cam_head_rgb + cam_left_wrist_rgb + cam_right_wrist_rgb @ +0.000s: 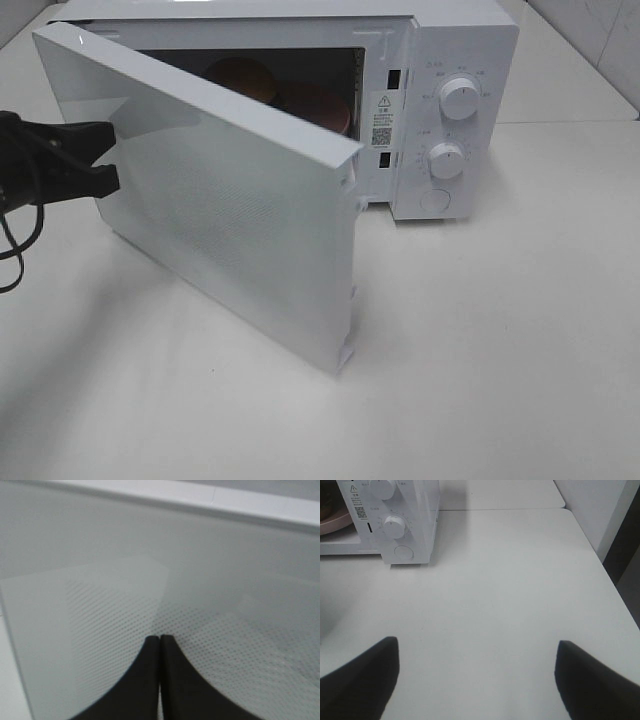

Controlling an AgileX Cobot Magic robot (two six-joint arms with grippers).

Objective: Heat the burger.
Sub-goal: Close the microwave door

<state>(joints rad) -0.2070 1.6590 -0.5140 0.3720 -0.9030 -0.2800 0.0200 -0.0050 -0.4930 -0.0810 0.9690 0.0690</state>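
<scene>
The burger [240, 78] lies inside the white microwave [445, 50], its golden-brown bun showing over the top of the half-open door [240, 210]. It rests on a pink plate [318, 108]. My left gripper [108, 158] is shut and empty, with its tips against the door's outer face [150, 570] near the hinge side. The right gripper [477, 680] is open and empty over bare table, right of the microwave [415, 510]. It does not show in the exterior high view. The plate's rim [332, 526] shows at the edge of the right wrist view.
Two white dials [459, 98] [446, 160] and a round button [434, 200] are on the microwave's control panel. The white table [500, 330] stretches in front and to the right. The door juts out toward the table's front. A table edge [607, 575] runs on the right.
</scene>
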